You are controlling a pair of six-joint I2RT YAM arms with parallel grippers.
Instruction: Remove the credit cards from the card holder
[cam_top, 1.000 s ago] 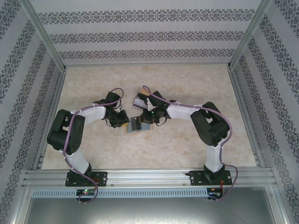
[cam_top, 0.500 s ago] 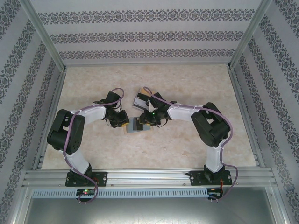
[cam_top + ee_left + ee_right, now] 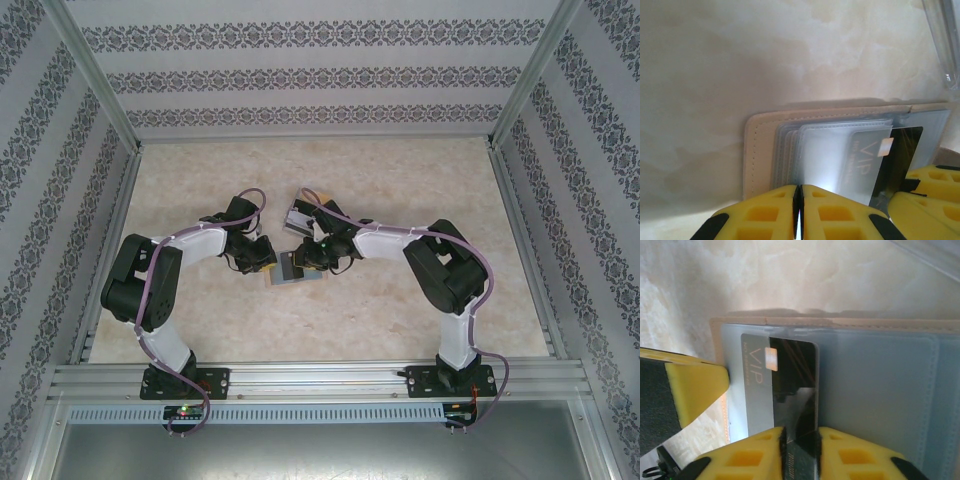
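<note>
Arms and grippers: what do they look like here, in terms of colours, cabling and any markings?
The left arm and right arm both combine black joint housings with white link shells, and a lilac cable runs along each. The left gripper and right gripper have blocky yellow fingers moulded with square recesses, with black patches at the outer edges. No lettering is visible on them.

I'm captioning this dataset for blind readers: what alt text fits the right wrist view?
The right gripper is slightly open over a dark VIP card, partly covered by a clear sleeve of the tan-edged card holder lying on a marbled table. Another yellow finger rests at the holder's left edge.
</note>
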